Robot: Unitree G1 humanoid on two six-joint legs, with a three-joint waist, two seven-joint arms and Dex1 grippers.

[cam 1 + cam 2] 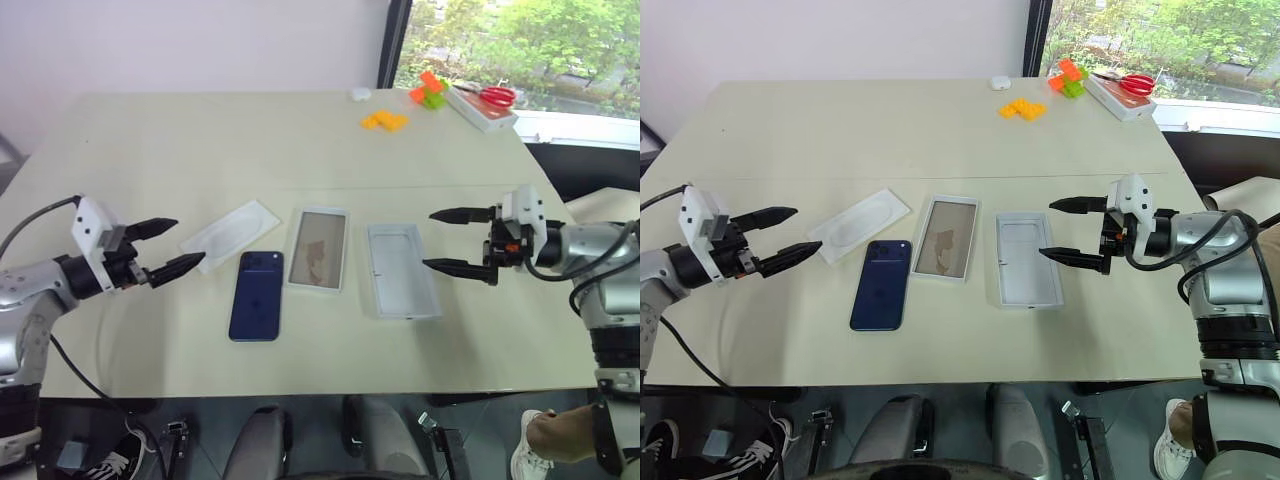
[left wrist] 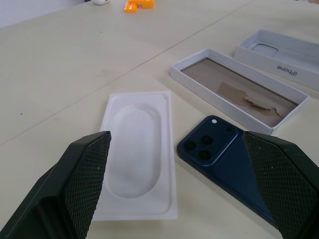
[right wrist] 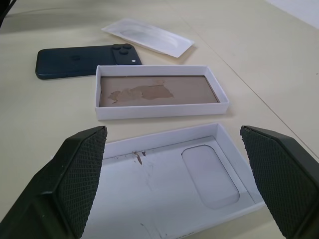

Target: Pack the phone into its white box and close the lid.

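Sitting on the beige tabletop, a row of four things runs across the middle of the frame. From the left: a shallow white moulded insert lying at an angle, then the phone face down with its camera cluster at the far end, just below and right of the insert. Next is an open white tray with a brownish inside, close beside the phone but not touching. Right of that is another open white tray with a pale moulded inside; can't really tell which is the white box and which is the lid.

Left hand hovers at the left edge, fingers spread wide, holding nothing. Right hand hovers at the right, also spread and empty, just beside the rightmost tray.

Upper right has orange blocks and red scissors.
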